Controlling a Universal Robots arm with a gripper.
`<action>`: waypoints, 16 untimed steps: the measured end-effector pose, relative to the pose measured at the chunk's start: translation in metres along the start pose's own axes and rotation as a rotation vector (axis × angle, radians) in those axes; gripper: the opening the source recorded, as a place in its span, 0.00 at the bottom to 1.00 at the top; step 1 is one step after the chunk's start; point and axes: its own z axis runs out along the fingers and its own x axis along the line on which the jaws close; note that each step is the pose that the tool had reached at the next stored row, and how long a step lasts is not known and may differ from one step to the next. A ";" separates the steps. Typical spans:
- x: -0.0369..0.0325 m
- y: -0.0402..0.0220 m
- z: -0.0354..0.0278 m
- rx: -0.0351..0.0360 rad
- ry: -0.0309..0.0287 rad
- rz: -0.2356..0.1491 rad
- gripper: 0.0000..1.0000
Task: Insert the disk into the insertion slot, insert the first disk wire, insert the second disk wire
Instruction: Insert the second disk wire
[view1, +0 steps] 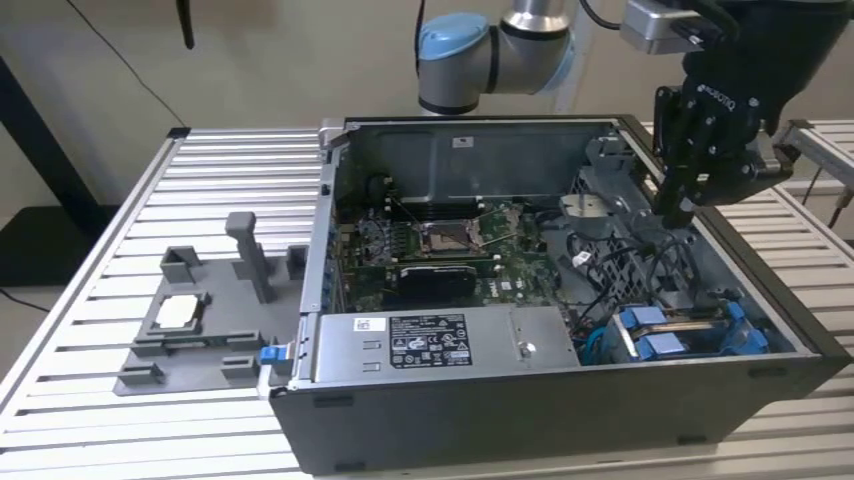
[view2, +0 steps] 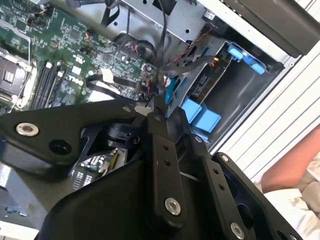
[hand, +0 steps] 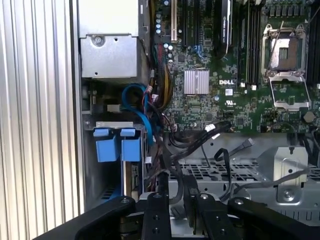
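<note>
The disk sits in its blue carrier in the insertion slot at the case's front corner, on the exterior view's right. Its blue end tabs and the underside of the disk show in the two wrist views. My gripper hangs inside the open case, above and behind the disk bay. Its fingers are part open and empty, with the black cables lying below them.
The motherboard fills the case floor, and the grey power-supply box lies along the front. Loose black cables cross near the drive cage. A grey fixture stands on the slatted table. A person's arm is nearby.
</note>
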 end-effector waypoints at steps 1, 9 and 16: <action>0.0000 0.0012 0.0006 0.0011 0.0024 -0.003 0.27; 0.0000 0.0105 0.0033 0.0025 0.0419 -0.025 0.27; 0.0000 0.0237 0.0099 0.0054 0.0541 -0.038 0.27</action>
